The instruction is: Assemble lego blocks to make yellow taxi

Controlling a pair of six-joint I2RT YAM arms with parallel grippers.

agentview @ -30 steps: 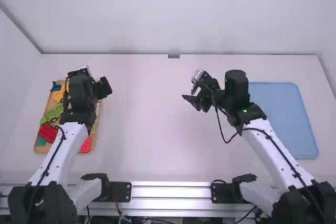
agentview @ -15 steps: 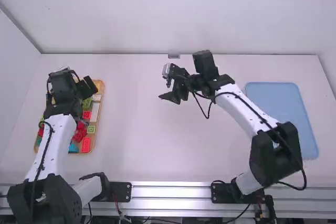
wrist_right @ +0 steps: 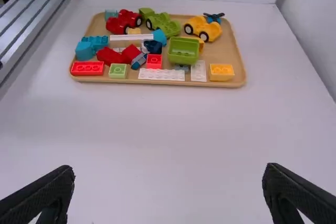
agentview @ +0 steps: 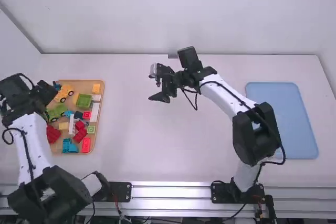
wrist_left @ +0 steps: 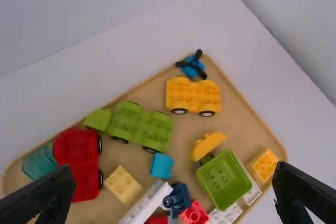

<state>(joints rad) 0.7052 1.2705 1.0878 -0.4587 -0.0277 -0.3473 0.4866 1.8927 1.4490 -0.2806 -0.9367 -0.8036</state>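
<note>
My left gripper [agentview: 43, 94] hangs at the tray's far-left edge, and in its wrist view the left gripper [wrist_left: 173, 195] stands open above the blocks. The wooden tray [agentview: 97, 144] holds a yellow wheeled base [agentview: 64, 93], which shows as a yellow car base [wrist_left: 193, 96] in the left wrist view. A yellow block [wrist_left: 264, 164], a rounded yellow-orange piece [wrist_left: 208, 145] and a pale yellow block [wrist_left: 123, 184] lie there too. Over the middle of the table is my right gripper [agentview: 155, 98]; in its wrist view the right gripper [wrist_right: 168, 184] is open, with nothing between its fingers.
A blue flat tray [agentview: 283, 121] lies at the table's right side. Also on the wooden tray are a green wheeled base [wrist_left: 140, 127], a red wheeled base [wrist_left: 79, 162], a green box [wrist_left: 224, 180] and several white, red and blue pieces. A metal rail [agentview: 168, 192] borders the near edge.
The left gripper has moved left from over the tray, uncovering its blocks. My right arm has swung left toward the middle of the table.
</note>
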